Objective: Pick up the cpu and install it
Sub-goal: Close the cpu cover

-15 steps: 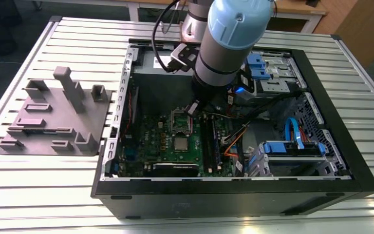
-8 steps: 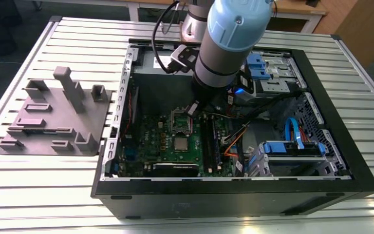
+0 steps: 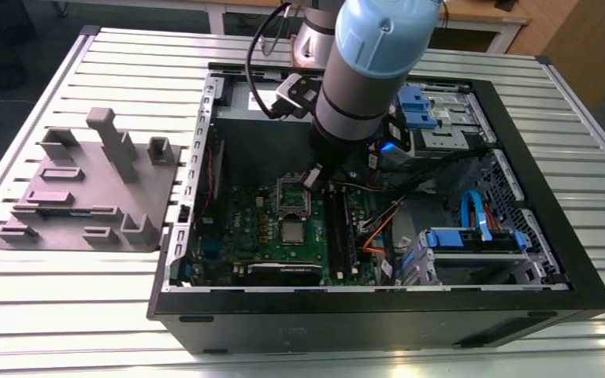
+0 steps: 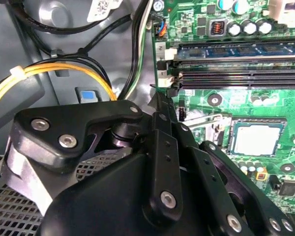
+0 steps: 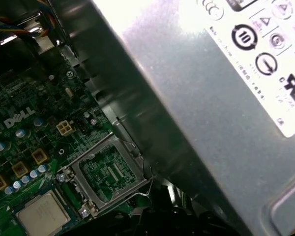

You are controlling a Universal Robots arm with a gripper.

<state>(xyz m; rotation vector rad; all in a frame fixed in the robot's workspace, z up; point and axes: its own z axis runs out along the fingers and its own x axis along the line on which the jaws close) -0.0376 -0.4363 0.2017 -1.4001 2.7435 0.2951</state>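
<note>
On the exterior view's left, a grey plastic fixture of blocks and posts sits on the slatted table, just beside the open computer case. Moving rightward into the case, the green motherboard lies flat, and the cpu rests on it, below an open socket frame; both wrist views show the chip too, lying flat with its silver top up. Right of that, the arm reaches down into the case and the gripper hangs over the socket frame, near the cpu but apart from it. Its black fingers are pressed together. The likely trouble, as I judge it: the raised frame, its thin wire lever and the memory slots crowd the chip closely, so a slightly off-centre descent could snag one of them or tip the chip.
</note>
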